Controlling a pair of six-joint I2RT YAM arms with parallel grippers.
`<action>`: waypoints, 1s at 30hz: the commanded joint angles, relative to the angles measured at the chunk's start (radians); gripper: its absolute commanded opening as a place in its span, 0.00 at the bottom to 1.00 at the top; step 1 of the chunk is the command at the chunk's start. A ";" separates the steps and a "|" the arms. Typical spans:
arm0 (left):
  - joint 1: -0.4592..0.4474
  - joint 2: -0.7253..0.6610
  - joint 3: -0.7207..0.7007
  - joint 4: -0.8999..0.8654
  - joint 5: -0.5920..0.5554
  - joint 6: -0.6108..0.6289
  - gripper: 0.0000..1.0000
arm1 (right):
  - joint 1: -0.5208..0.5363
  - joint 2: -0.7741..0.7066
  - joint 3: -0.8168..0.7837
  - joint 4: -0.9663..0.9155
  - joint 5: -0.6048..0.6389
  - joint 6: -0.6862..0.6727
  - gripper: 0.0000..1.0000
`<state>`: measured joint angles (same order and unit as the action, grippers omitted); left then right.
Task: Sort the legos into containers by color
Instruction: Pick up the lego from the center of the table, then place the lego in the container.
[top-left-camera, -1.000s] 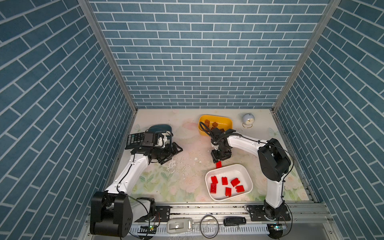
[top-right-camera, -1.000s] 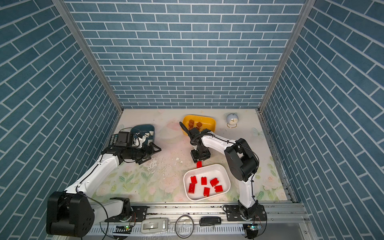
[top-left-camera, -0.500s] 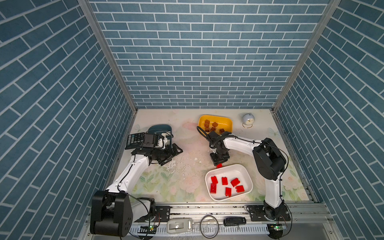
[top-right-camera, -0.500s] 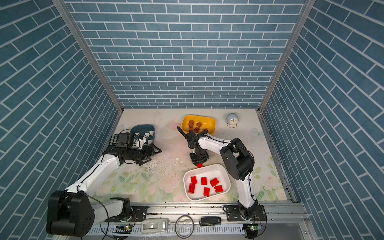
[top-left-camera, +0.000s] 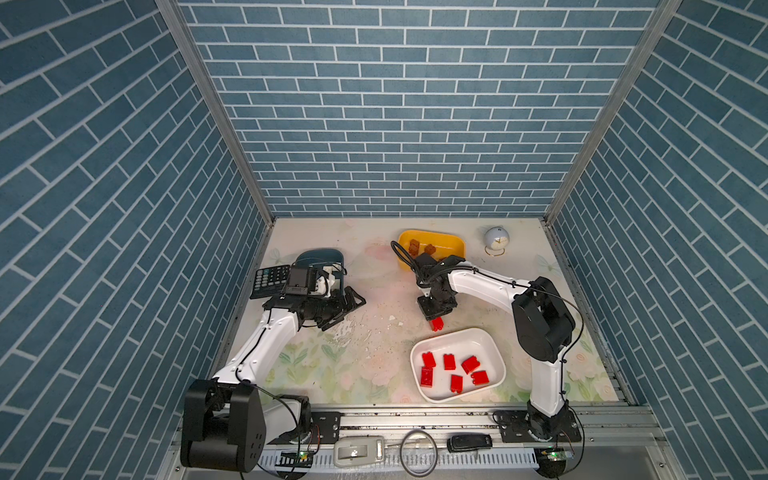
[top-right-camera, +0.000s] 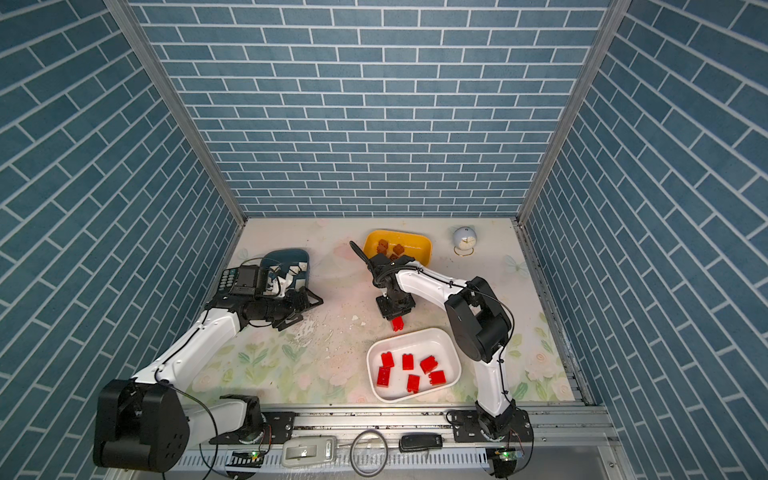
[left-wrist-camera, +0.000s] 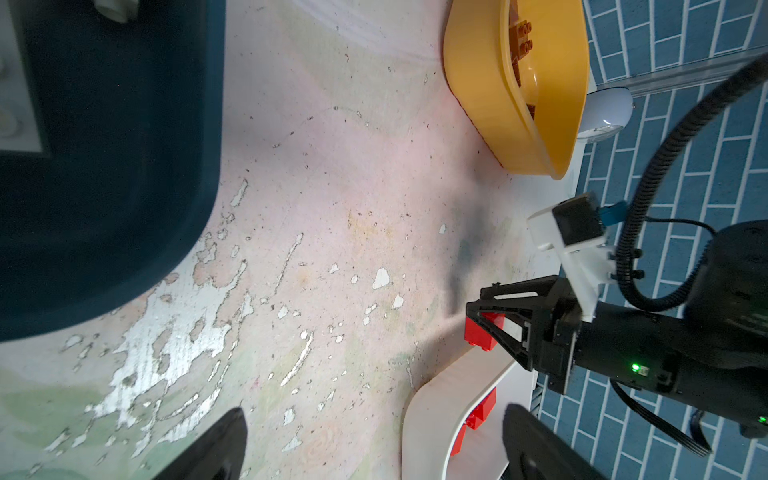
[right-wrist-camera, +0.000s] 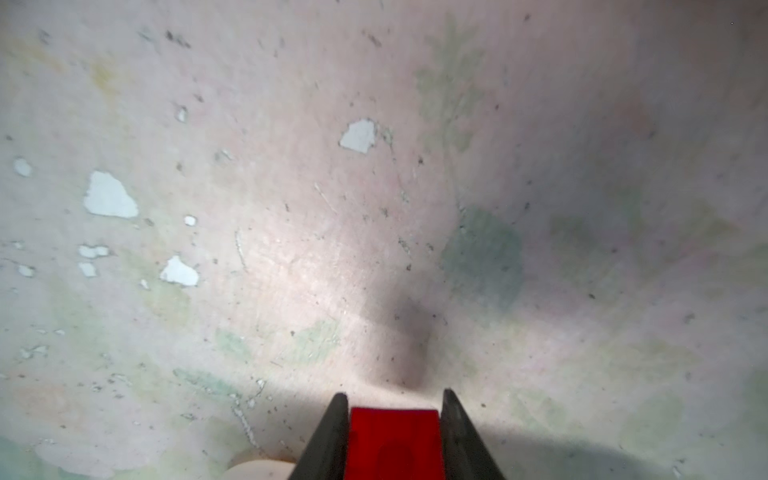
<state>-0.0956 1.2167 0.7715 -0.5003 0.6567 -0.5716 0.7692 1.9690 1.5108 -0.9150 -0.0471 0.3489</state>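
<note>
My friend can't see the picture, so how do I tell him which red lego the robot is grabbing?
Find the big white tub near the front of the table, with six red bricks lying inside. Just behind its far rim is the right arm's black tool. The red lego is the only red one outside the tub, pinched in that tool.

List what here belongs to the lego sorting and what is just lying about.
Job:
- held red lego
- red legos in white tub
- brown legos in yellow tub
- white legos in teal tub

Lying about:
- calculator
- clock
</note>
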 joint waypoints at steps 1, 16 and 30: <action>0.007 0.012 -0.003 0.007 0.012 0.008 0.98 | -0.010 -0.075 0.028 -0.067 0.026 -0.044 0.20; 0.007 0.035 0.031 0.000 0.015 0.013 0.97 | -0.016 -0.442 -0.257 -0.246 -0.119 -0.116 0.20; 0.006 0.029 0.043 0.022 0.030 0.004 0.97 | -0.011 -0.495 -0.383 -0.055 -0.150 -0.140 0.72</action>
<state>-0.0948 1.2530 0.7872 -0.4870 0.6754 -0.5755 0.7803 1.4879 1.1023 -1.0138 -0.1951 0.2256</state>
